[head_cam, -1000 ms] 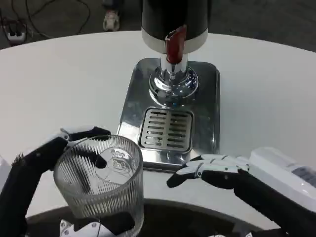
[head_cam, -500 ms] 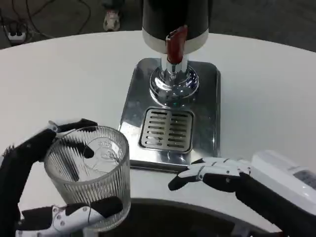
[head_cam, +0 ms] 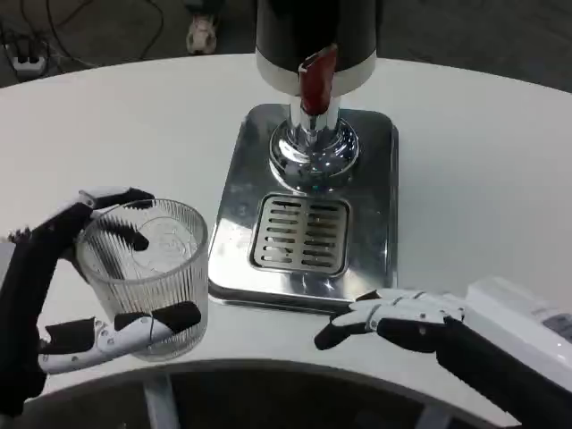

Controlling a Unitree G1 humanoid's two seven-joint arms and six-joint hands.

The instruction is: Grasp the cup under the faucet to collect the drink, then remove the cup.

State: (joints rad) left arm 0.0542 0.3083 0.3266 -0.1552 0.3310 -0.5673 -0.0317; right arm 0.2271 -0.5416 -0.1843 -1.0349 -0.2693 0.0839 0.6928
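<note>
In the head view, the left hand (head_cam: 67, 295) held the cup (head_cam: 143, 277) at the lower left of the frame, fingers wrapped around its ribbed wall, one over the far rim and another across the near side. The cup stood upright, just left of the tray (head_cam: 308, 210) and well short of the faucet (head_cam: 315, 116) at top centre; whether its base touched the table (head_cam: 483, 161) could not be told. The right hand (head_cam: 393, 317) lay at the lower right, near the tray's front edge, holding nothing, its fingers loosely extended and a little apart, pointing left. By my reading the step in hand was carrying the cup to the spout, and doing it well would mean holding it clear of the tray's raised edge, keeping it level, and setting it squarely on the grate (head_cam: 302, 234) so that its mouth sits right under the faucet, below the red lever (head_cam: 317, 79). The grip looked secure but partly low on the glass, so a slow move would guard against tilting. As for contents, the cup was clear glass and appeared empty, with no liquid visible; the grate looked dry, though reflections made that uncertain.
</note>
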